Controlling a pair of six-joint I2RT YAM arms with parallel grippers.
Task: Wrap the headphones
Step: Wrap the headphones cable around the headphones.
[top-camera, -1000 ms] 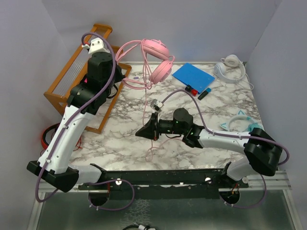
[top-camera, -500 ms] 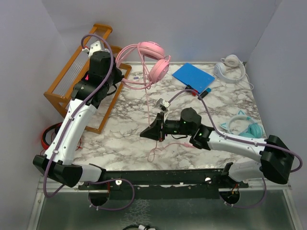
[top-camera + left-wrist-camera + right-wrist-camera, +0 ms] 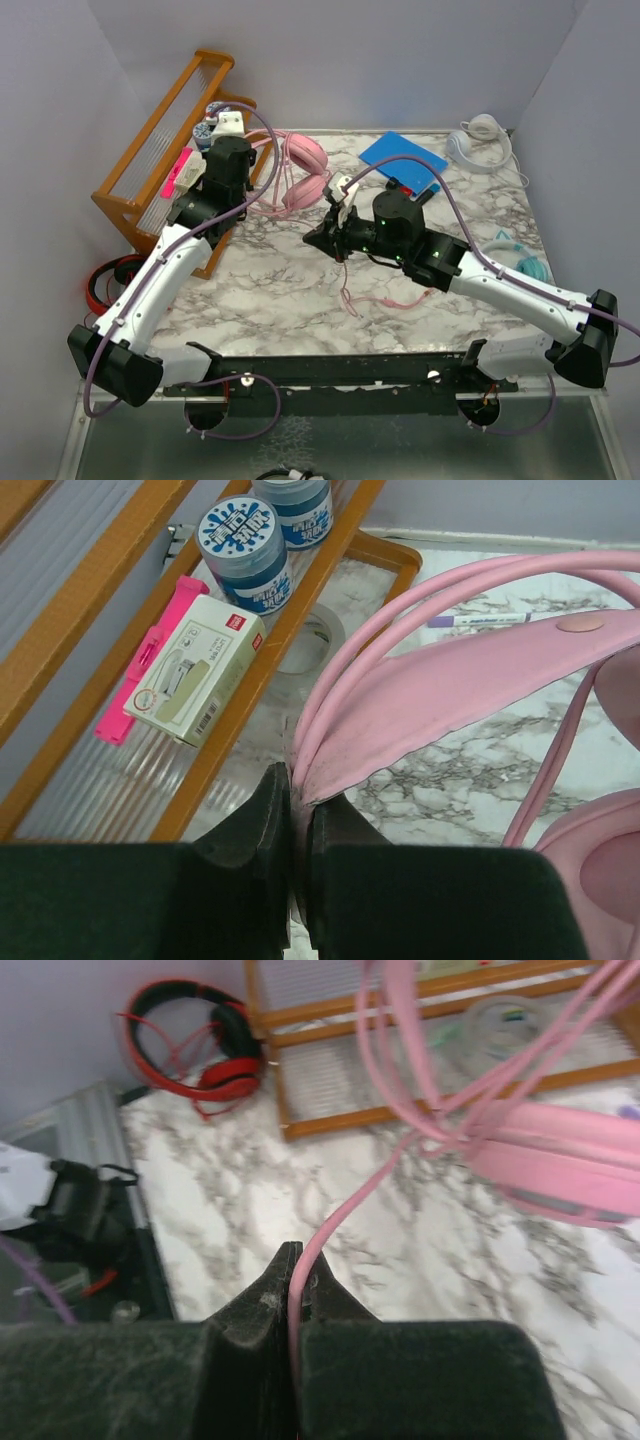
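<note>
The pink headphones (image 3: 303, 168) are held at the back left of the table (image 3: 260, 290), beside the rack (image 3: 140, 170), their headband (image 3: 450, 680) pinched between the closed jaws of the left gripper (image 3: 297, 785), apparently so that the set is anchored. The cable (image 3: 352, 1198) is pinched in the right gripper (image 3: 296, 1265), jaws pressed together on it, and is held out toward mid-table, probably to be wound around the headphones.

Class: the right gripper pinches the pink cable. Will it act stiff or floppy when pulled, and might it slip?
Probably floppy: the cable lies in loose curls past the right gripper. Thin and smooth-looking, it might slide through the shut jaws. Pulling would likely tug the headphones, though the left gripper pinches their headband.
</note>
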